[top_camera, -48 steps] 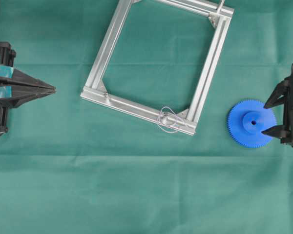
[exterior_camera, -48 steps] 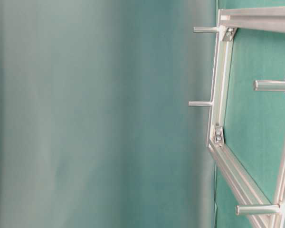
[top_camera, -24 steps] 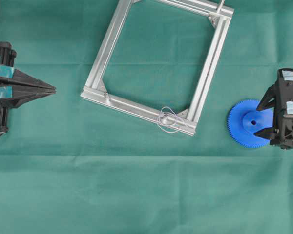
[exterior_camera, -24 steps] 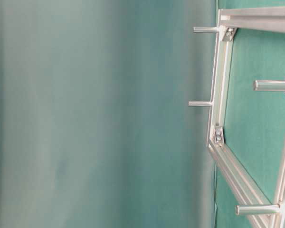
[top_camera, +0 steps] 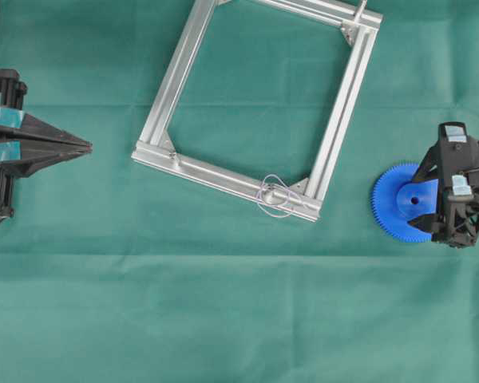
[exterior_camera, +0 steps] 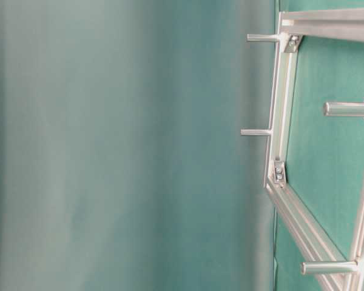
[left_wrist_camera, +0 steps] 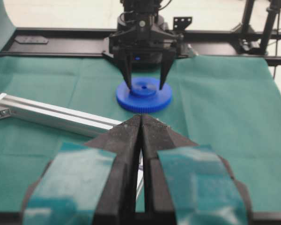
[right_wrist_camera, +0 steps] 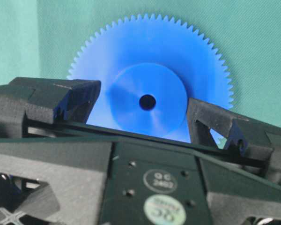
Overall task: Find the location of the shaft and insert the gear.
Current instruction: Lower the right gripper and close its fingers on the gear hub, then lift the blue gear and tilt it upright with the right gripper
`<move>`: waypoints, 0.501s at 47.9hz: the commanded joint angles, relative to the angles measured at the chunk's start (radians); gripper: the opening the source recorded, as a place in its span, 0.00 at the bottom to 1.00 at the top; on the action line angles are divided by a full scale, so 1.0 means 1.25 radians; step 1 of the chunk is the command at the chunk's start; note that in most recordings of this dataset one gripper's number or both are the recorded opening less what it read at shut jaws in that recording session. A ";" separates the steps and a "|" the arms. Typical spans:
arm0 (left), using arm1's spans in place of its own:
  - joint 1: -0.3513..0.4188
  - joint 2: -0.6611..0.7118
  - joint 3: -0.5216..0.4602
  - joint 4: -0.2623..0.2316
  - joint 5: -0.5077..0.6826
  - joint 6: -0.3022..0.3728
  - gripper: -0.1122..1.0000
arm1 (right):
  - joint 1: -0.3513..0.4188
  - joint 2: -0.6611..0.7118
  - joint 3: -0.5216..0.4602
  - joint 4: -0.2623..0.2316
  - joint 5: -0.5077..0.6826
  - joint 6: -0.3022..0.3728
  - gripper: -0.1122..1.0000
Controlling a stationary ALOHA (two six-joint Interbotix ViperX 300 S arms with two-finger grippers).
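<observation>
gear [top_camera: 401,203]: big bright blue plastic disc, fine teeth all round, raised round hub w/ small centre hole. lay flat on the green cloth [top_camera: 223,319], well to the right of the frame.
frame [top_camera: 259,104]: square of silver aluminium bars, grooved, w/ corner brackets; used as landmark here.
shaft [top_camera: 269,191]: tiny silvery pin at the frame's lower right corner, pale thin wire looped loosely round it. well apart from the gear.
other pins [exterior_camera: 256,131]: table-level cam showed short metal pegs sticking out of the frame bars.
right gripper [left_wrist_camera: 145,78]: black plastic, fingers spread wide, one each side of the hub, tips down near the gear face. couldn't tell if they touched it; nothing clamped.
left gripper [top_camera: 86,146]: black fingers w/ teal tape pads, pressed together on nothing, well left of the frame.
change: vs a sec ago the right gripper had come further in over the gear, covering more of its right side. gear, frame, left arm same spot.
writing: round sticker on the right wrist body, looked like "QC" plus digits, too blurry to read properly.
</observation>
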 commanded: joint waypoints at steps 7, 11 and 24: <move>0.000 0.009 -0.021 -0.001 -0.004 -0.001 0.11 | 0.007 0.013 -0.005 0.027 0.013 0.009 0.92; 0.000 0.009 -0.021 -0.001 -0.004 -0.001 0.11 | 0.007 0.016 -0.005 0.027 0.021 0.018 0.92; 0.000 0.009 -0.021 -0.001 -0.002 -0.001 0.11 | 0.007 0.032 -0.005 0.027 0.021 0.023 0.92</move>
